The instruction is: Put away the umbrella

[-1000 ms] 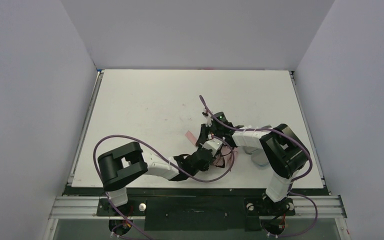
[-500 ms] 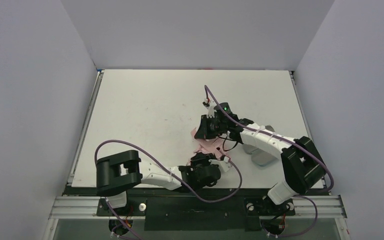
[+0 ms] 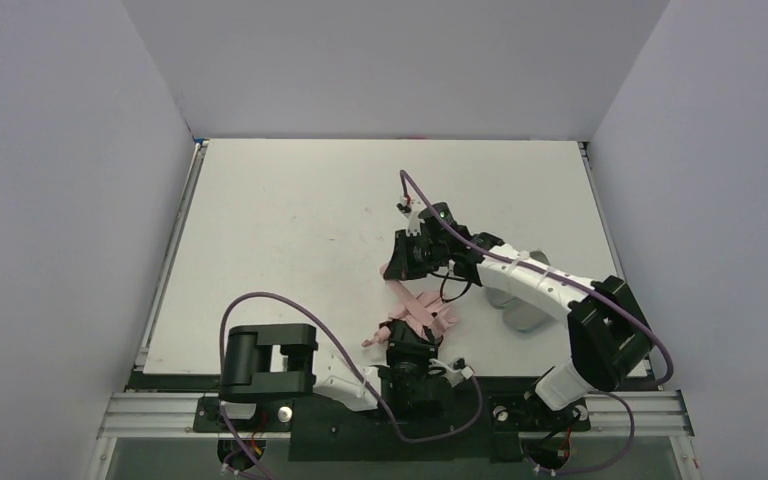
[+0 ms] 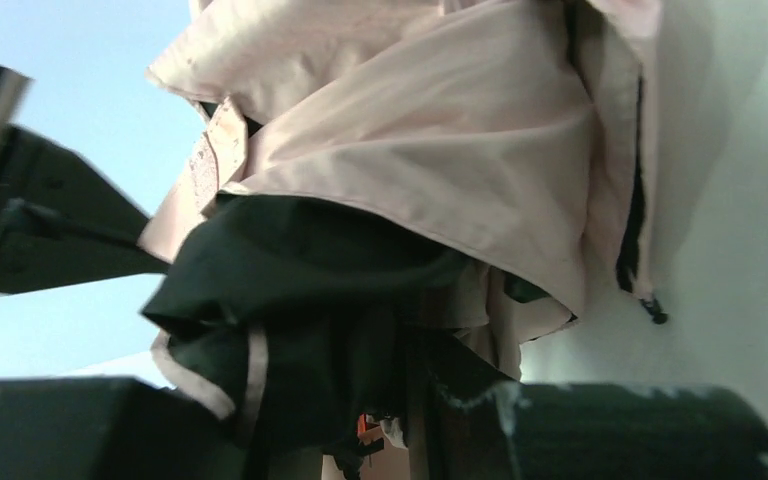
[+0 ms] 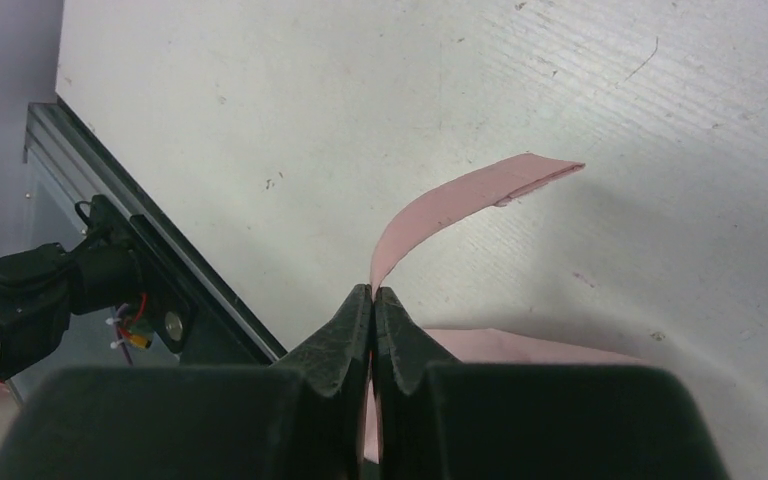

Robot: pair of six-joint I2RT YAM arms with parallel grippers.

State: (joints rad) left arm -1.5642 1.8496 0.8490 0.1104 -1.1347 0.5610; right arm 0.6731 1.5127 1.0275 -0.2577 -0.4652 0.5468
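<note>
From above, the left arm has drawn back a little toward its base in the last second, and the left gripper [image 3: 408, 346] now sits at the near table [image 3: 280, 220] edge. The umbrella [image 3: 422, 308] has come with it. It lies as a pink crumple just beyond that gripper, drawn out in a line toward the right gripper [image 3: 400, 270], which has risen but barely shifted sideways. The grey case [image 3: 522, 318] lies under the right forearm, apart from the umbrella and untouched.

At the left wrist, bunched pale fabric with its dark underside fills the view and runs down between the fingers [image 4: 610, 432]. I judge this gripper clamped on the canopy, though the contact itself is hidden.

At the right wrist, the fingers are pressed together on a pink strap [image 5: 480, 185] that curls up and away over the table. More pink cloth lies just behind them.

So the pull has stretched the umbrella between two holds rather than gathered it. The canopy looks loose and unrolled, so I judge the putting away far from done.
</note>
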